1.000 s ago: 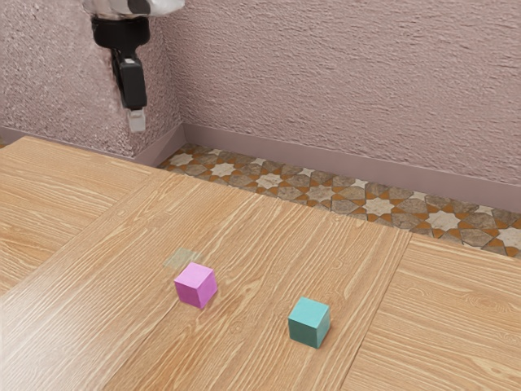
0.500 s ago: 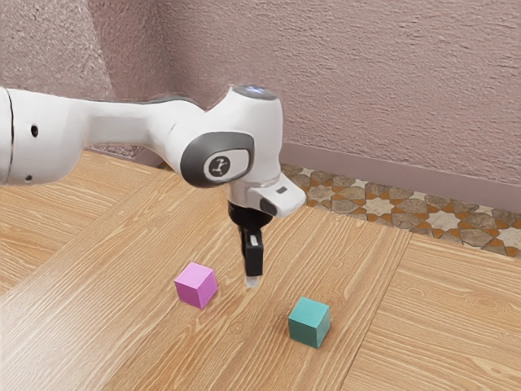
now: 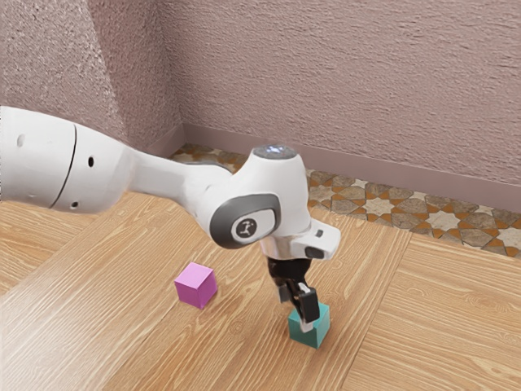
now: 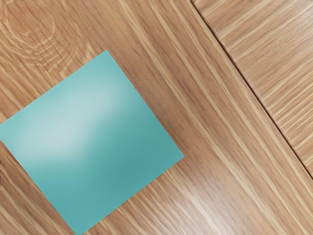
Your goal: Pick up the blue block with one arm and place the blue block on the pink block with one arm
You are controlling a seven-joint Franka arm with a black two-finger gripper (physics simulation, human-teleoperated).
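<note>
**Fingers low over the blue block, nothing held**

In the exterior view the white arm (image 3: 98,171) comes in from the left and bends down over the wooden table (image 3: 122,326). Under the arm's reach the pink block (image 3: 195,285) sits flat on the table, one corner turned toward the camera, with nothing on top of it.

To its right the black gripper (image 3: 298,314) points down from the wrist. The fingers (image 3: 308,306) stand apart with a gap between them and grasp nothing. The nearer one shows in front of the upper left part of the blue block (image 3: 319,332). Whether it touches the block I cannot tell.

The blue block, more teal than blue in shade, rests on the table well apart from the pink block, toward the exterior view's right, near a seam where two table boards meet. Behind the table a strip of patterned floor tiles (image 3: 407,208) runs along the foot of a rough pinkish wall (image 3: 366,73).

From the wrist view the blue block (image 4: 88,152) lies just under the hand, its flat top face toward the camera and its edges along and square across the wood grain of the table (image 4: 220,147). A dark seam between boards crosses the table a little way beyond the block.
</note>
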